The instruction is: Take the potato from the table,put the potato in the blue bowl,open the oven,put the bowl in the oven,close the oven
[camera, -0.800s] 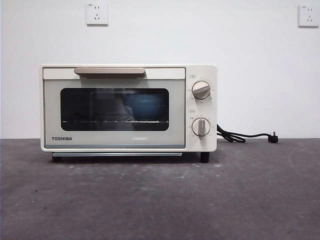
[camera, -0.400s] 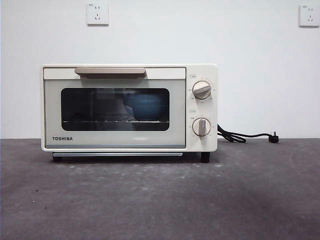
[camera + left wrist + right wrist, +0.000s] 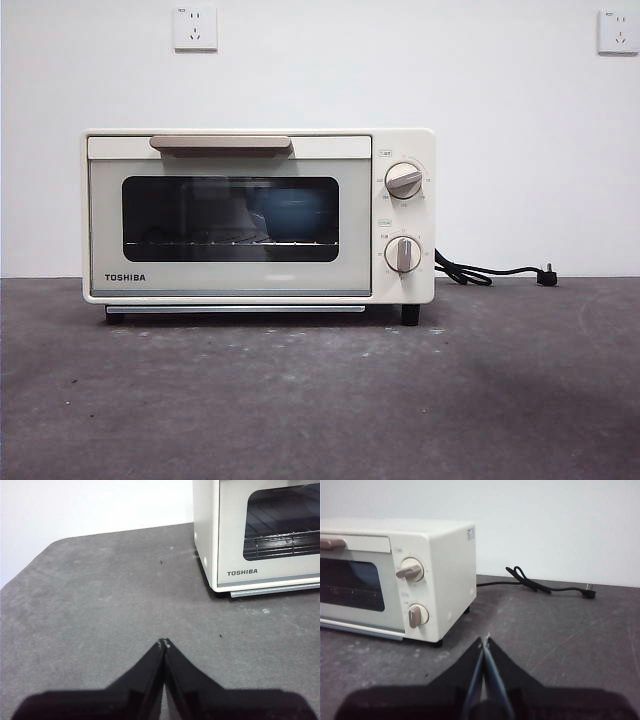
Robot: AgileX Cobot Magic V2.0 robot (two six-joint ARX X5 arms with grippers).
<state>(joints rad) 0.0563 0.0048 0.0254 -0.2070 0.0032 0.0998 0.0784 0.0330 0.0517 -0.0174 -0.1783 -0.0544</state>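
Observation:
The cream-white oven stands on the dark grey table with its door shut. Through the dark door glass the blue bowl shows dimly on the wire rack. The potato is hidden. My left gripper is shut with nothing in it, low over the table off the oven's TOSHIBA corner. Off the knob end of the oven hangs my right gripper, shut and holding nothing. Neither arm shows in the front view.
The oven's black cord with its plug lies on the table toward the wall on the knob side; it also shows as a black cord in the right wrist view. Two wall sockets sit high on the white wall.

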